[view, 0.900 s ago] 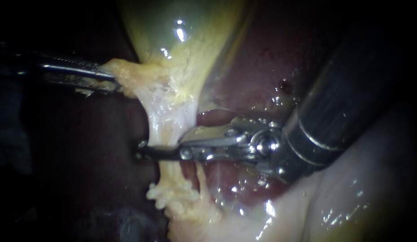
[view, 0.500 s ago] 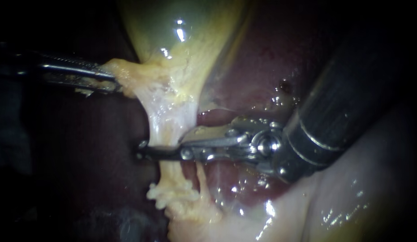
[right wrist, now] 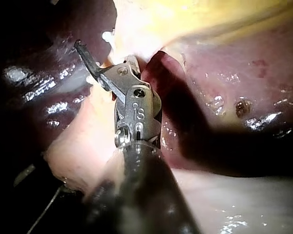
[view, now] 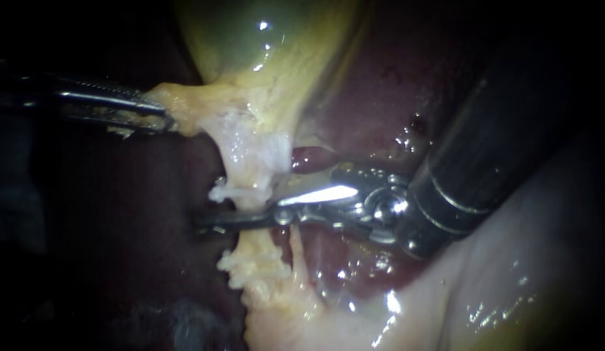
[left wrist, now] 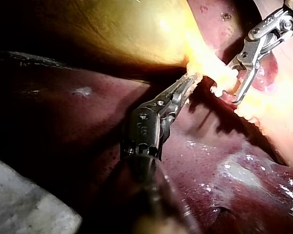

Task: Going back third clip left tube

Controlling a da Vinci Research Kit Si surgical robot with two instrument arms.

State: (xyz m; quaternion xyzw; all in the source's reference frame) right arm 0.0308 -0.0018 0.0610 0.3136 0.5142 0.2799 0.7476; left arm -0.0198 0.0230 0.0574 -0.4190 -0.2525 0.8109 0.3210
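Left instrument: your slim, steel-toothed left instrument (view: 160, 116) (left wrist: 189, 82) has its jaws clamped from both sides on a tag of yellow fatty tissue (view: 185, 104).

Held tissue: the tag sits at the narrow lower end of the glossy yellow-green gallbladder (view: 270, 58) (left wrist: 112, 29), directly ahead of those jaws. It is drawn sideways toward their shaft.

Right instrument: your dark-shafted right instrument with the silver hinged tip (view: 250, 211) (left wrist: 234, 90) (right wrist: 106, 53) reaches in from the upper right. Its jaws stand a little apart, with a gap showing between the bright upper one and the long, dark, hook-tipped lower one. They grip nothing.

Task tube: the pale tube (view: 253, 159), a whitish stretched band, hangs from the gallbladder's neck and runs down through the gap of your right jaws. It lies across the lower jaw, and the hooked tip sticks out beyond it on the far side.

Clip: a knobbly white ridge (view: 240, 193) (left wrist: 220, 88) crosses the tube just above your right lower jaw, a little clear of it. It is a clip, not bunched tissue.

Below the right jaws: the tube runs on down past a lumpy cream clump (view: 253, 266) just under the lower jaw.

Behind both instruments: the wet, dark red-brown liver (view: 373, 97) (left wrist: 63, 112) (right wrist: 224, 63) lies beneath and behind the tube and both shafts.
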